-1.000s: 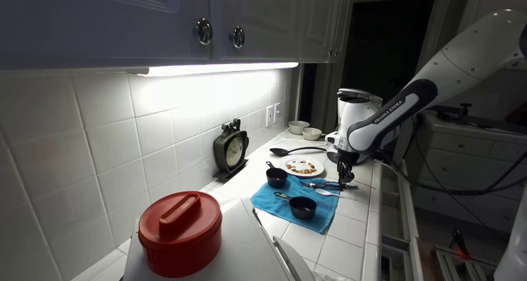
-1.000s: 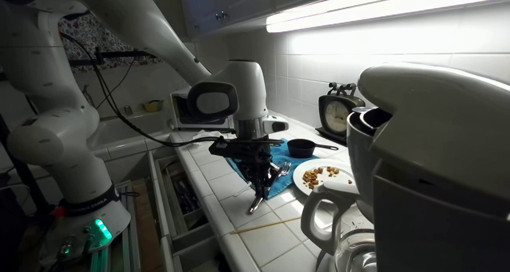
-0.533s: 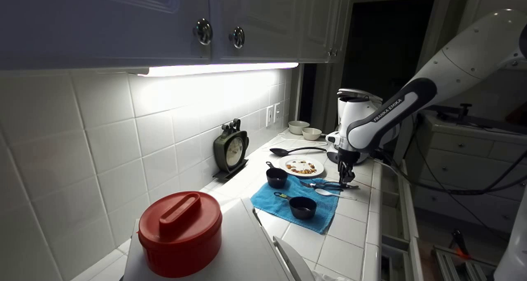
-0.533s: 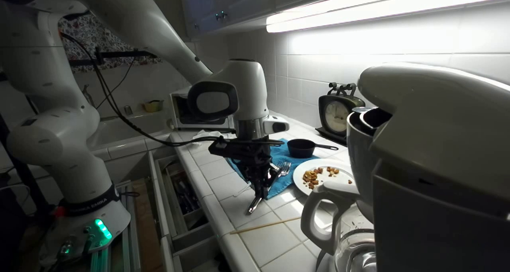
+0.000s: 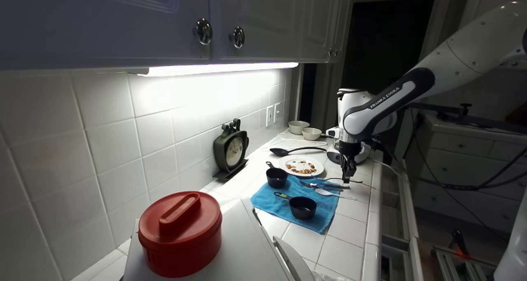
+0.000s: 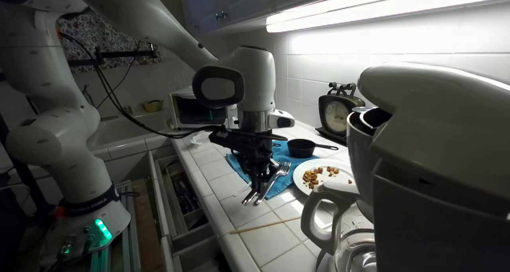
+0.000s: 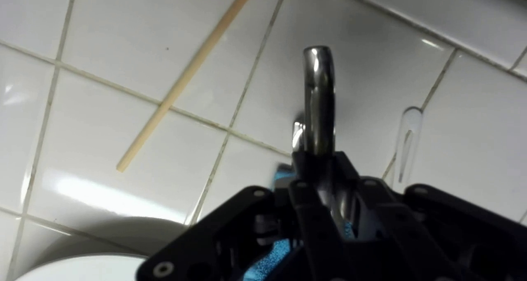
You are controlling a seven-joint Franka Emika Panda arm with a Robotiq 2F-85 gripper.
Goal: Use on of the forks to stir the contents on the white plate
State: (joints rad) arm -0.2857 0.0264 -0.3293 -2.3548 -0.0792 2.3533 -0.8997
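Observation:
The white plate (image 5: 302, 164) lies on the tiled counter beyond the towel, with brownish nut-like bits (image 5: 304, 171) on it. The plate (image 6: 336, 181) and bits (image 6: 310, 178) also show in an exterior view; the plate's edge (image 7: 86, 268) shows in the wrist view. My gripper (image 5: 346, 179) is beside the towel, slightly above the counter. In the wrist view the gripper (image 7: 321, 166) is shut on a shiny metal handle (image 7: 320, 96). It looks like a fork's; its head is mostly hidden. Another fork (image 6: 283, 168) lies below, tines on the towel, handle end (image 7: 297, 135) showing underneath.
On the blue towel (image 5: 263, 199) are two dark cups (image 5: 302, 207) (image 5: 276, 178) and a white spoon (image 5: 325, 192). A black spoon (image 5: 280, 152) lies behind the plate. A wooden stick (image 6: 265, 225), carafe (image 6: 354, 244), white appliance (image 6: 438, 100) and open drawer (image 6: 185, 200) are nearby.
My gripper has risen slightly off the counter with the metal handle in it. The held handle now shows apart from the fork left lying below. The plate and bits have not moved.

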